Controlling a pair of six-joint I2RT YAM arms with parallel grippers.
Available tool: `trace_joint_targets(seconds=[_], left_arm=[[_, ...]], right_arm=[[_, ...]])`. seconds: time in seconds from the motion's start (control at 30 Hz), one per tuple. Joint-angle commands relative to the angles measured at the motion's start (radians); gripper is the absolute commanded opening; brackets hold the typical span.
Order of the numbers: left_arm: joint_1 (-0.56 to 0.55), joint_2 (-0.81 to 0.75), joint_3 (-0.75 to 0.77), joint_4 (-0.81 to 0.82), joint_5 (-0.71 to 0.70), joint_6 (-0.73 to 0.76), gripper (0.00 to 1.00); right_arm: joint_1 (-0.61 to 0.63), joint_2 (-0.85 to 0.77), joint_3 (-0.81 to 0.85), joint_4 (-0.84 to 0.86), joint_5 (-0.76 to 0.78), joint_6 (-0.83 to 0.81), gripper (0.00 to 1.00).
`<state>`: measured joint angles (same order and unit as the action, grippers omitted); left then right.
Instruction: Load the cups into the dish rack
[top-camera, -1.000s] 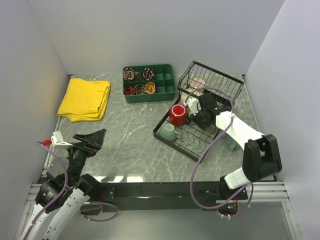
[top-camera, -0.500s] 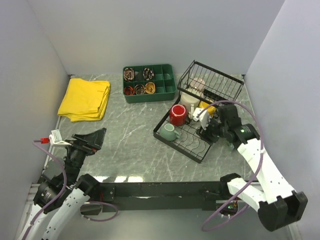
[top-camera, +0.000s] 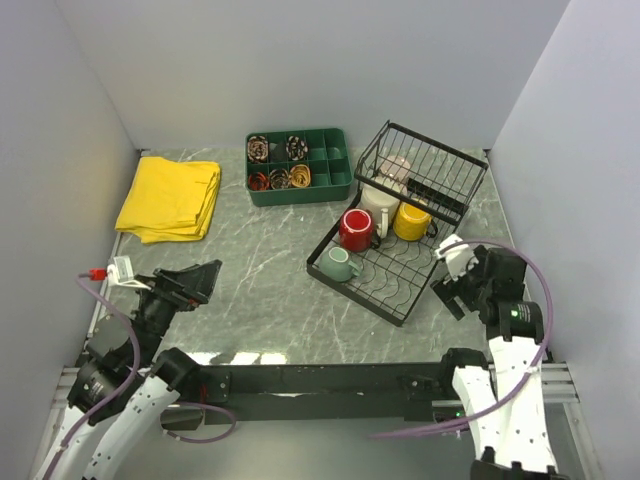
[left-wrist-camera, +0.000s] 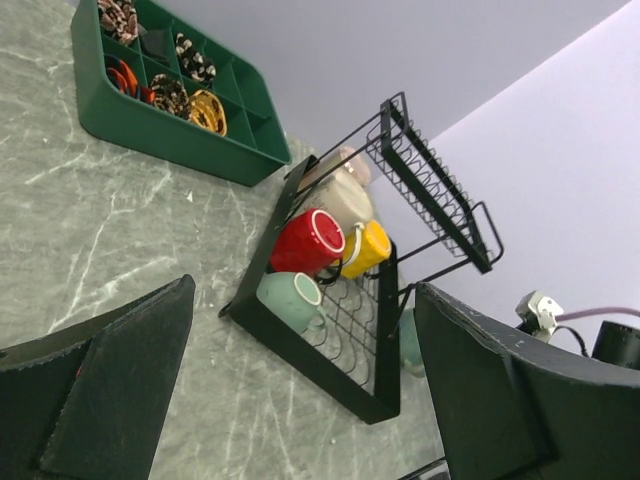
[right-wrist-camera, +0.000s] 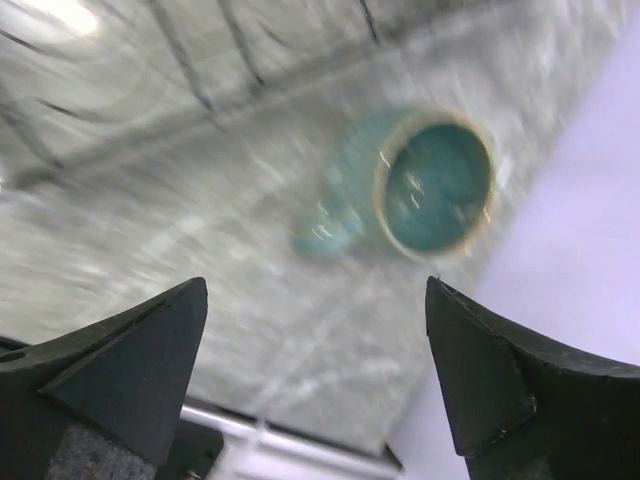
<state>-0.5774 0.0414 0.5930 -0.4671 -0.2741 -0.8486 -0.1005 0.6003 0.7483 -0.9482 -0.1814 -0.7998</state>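
1. Green-veined marble table (top-camera: 270, 270) between pale walls. A yellow cloth (top-camera: 170, 198) lies at 10 o'clock and a green compartment tray (top-camera: 300, 197) at 12.
2. The dish rack (top-camera: 390, 282) stands at 2 o'clock, its raised tier toward the far wall.
3. On its flat base sit the red mug (top-camera: 354, 229), the yellow mug (top-camera: 410, 222) at the red one's 3 o'clock, the cream mug (top-camera: 380, 203) between and behind them, and the small light teal mug (top-camera: 338, 264) at the near corner.
4. The beige-pink mug (top-camera: 397, 167) shows through the back tier's wires.
5. The larger teal mug (right-wrist-camera: 420, 190) stands upright on the table outside the rack, blurred.
6. The right gripper (top-camera: 452, 272), at 4 o'clock, hovers over that mug with its jaws wide and empty.
7. The left gripper (top-camera: 200, 278), at 8 o'clock, has its jaws wide and holds nothing.
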Motion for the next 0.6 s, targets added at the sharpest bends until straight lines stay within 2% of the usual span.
trace_joint_targets(seconds=[0.0, 0.1, 0.13, 0.23, 0.3, 0.43, 0.5, 0.57], left_arm=[[-0.001, 0.049, 0.019, 0.035, 0.053, 0.069, 0.96], [0.001, 0.054, 0.021, 0.035, 0.058, 0.077, 0.96], [0.001, 0.052, 0.018, 0.033, 0.052, 0.074, 0.96], [-0.001, 0.034, 0.005, 0.036, 0.047, 0.06, 0.96], [-0.001, 0.031, -0.005, 0.042, 0.049, 0.048, 0.96], [-0.001, 0.04, -0.015, 0.056, 0.05, 0.031, 0.96], [-0.001, 0.043, -0.018, 0.068, 0.055, 0.025, 0.96], [-0.001, 0.049, -0.019, 0.071, 0.058, 0.02, 0.96]], right_arm=[[-0.175, 0.062, -0.023, 0.081, 0.065, -0.145, 0.98], [-0.321, 0.159, -0.018, 0.123, -0.065, -0.218, 0.98], [-0.423, 0.186, -0.023, 0.135, -0.143, -0.239, 0.97], [-0.545, 0.301, -0.001, 0.123, -0.255, -0.291, 0.95], [-0.562, 0.361, 0.039, 0.059, -0.341, -0.315, 0.91], [-0.558, 0.378, 0.046, 0.118, -0.352, -0.236, 0.9], [-0.558, 0.409, 0.074, 0.172, -0.31, -0.137, 0.84], [-0.559, 0.426, 0.098, 0.253, -0.262, -0.008, 0.83]])
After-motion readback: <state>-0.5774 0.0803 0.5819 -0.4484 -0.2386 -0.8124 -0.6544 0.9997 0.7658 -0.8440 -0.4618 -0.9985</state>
